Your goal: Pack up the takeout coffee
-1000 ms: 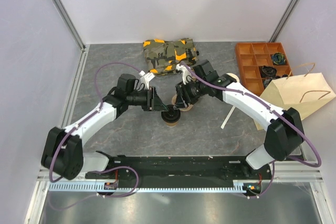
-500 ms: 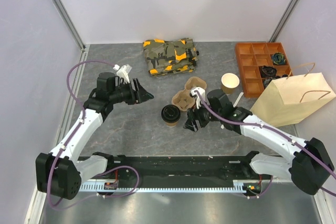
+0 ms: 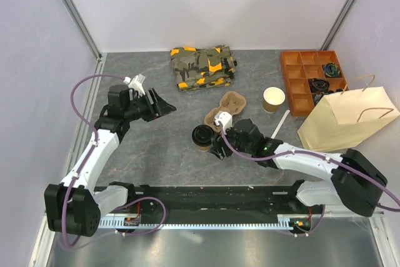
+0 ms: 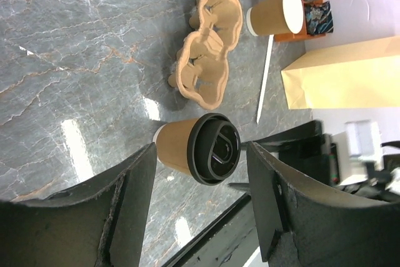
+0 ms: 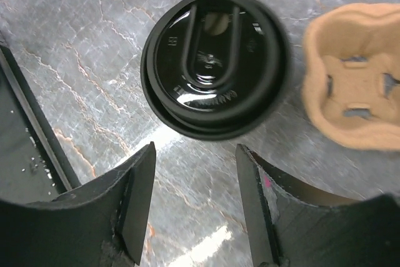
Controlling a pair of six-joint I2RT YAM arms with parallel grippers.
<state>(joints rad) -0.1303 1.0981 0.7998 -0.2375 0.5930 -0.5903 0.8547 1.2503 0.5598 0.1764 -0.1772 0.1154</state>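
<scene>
The takeout coffee, a tan cup with a black lid, stands upright on the grey table left of the pulp cup carrier. My right gripper is open and empty, just right of and in front of the cup. In the right wrist view the lid lies just ahead of the open gripper. My left gripper is open and empty, well to the cup's upper left. In the left wrist view the cup shows beyond the open gripper. The paper bag lies at the right.
A lidless tan cup stands right of the carrier, with a white stick below it. An orange compartment tray is at the back right. A camouflage cloth lies at the back centre.
Both grippers were at the cup a second ago. The left arm has drawn back to the left. The right arm pulled away toward the front, then shifted left beside the cup.
</scene>
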